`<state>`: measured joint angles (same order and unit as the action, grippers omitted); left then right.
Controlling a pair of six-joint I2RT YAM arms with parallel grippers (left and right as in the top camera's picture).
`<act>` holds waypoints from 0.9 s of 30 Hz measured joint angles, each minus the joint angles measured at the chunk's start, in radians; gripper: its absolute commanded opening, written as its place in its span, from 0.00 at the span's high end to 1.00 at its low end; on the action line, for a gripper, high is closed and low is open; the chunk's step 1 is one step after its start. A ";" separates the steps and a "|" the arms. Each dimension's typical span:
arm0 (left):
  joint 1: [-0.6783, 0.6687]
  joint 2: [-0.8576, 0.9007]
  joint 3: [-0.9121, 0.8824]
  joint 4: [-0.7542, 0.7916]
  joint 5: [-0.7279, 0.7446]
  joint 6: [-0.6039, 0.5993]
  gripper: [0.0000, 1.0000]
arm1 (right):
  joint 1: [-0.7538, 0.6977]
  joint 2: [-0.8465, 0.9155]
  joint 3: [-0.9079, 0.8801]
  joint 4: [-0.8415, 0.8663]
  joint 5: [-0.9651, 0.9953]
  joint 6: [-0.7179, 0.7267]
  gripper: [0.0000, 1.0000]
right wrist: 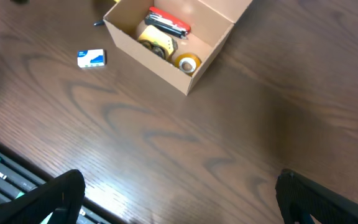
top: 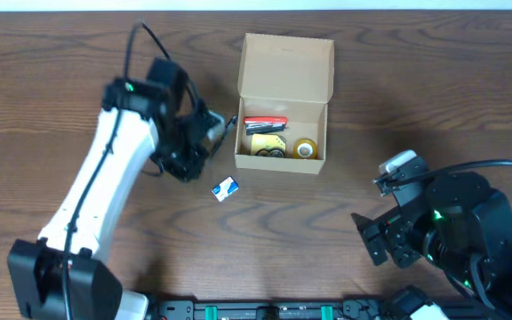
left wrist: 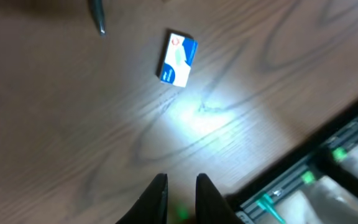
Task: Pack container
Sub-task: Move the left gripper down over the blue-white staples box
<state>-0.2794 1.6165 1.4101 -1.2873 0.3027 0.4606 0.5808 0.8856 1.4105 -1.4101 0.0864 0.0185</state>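
Note:
The tan cardboard container (top: pixel 284 64) stands open at the back middle of the table, its flap lid up. Inside lie a red tool (top: pixel 266 122), a yellow round item (top: pixel 268 145) and a tape roll (top: pixel 305 148); it also shows in the right wrist view (right wrist: pixel 146 51). A small blue-and-white box (top: pixel 225 188) lies on the table in front of the container's left corner, and shows in the left wrist view (left wrist: pixel 178 58). My left gripper (left wrist: pixel 180 180) hovers left of the container, fingers almost together, nothing between them. My right gripper (right wrist: pixel 179 199) is wide open and empty at the front right.
A thin dark object (left wrist: pixel 97 15) lies by the container's left side. The black rail with green parts (left wrist: pixel 303 180) runs along the table's front edge. The small box also shows in the right wrist view (right wrist: pixel 91 58).

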 measured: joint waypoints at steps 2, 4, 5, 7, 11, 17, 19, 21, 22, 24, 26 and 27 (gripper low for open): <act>-0.033 -0.008 -0.081 0.082 -0.027 -0.013 0.83 | 0.000 0.000 0.000 0.000 0.000 0.000 0.01; -0.056 -0.006 -0.151 0.191 -0.051 -0.019 0.84 | 0.000 0.000 0.000 0.000 0.000 0.000 0.01; -0.065 -0.006 -0.186 0.245 -0.061 -0.020 0.84 | 0.000 0.000 0.000 0.000 0.000 0.000 0.01; -0.083 -0.006 -0.251 0.352 -0.082 -0.023 0.78 | 0.000 0.000 0.000 0.000 0.000 0.000 0.01; -0.105 -0.005 -0.340 0.506 -0.119 -0.032 0.60 | 0.000 0.000 0.000 0.000 0.000 0.000 0.01; -0.107 -0.005 -0.373 0.562 -0.119 -0.040 0.46 | 0.000 0.000 0.000 0.000 0.000 0.000 0.01; -0.107 -0.005 -0.373 0.573 -0.096 -0.043 0.45 | 0.000 0.000 0.000 0.000 0.000 0.000 0.01; -0.108 -0.005 -0.376 0.586 -0.077 -0.047 0.43 | 0.000 0.000 0.000 0.000 0.000 0.000 0.01; -0.108 -0.005 -0.382 0.595 -0.070 -0.049 0.43 | 0.000 0.000 0.000 0.000 0.000 0.000 0.01; -0.110 -0.005 -0.405 0.623 -0.063 -0.061 0.42 | 0.000 0.000 0.000 0.000 0.000 0.000 0.01; -0.117 -0.005 -0.430 0.650 -0.062 -0.069 0.41 | 0.000 0.000 0.000 0.000 0.000 0.000 0.01; -0.129 -0.005 -0.444 0.673 -0.061 -0.072 0.41 | 0.000 0.000 0.000 0.000 0.000 0.000 0.01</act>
<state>-0.4080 1.6112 0.9657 -0.6144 0.2417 0.3882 0.5808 0.8856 1.4105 -1.4101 0.0864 0.0185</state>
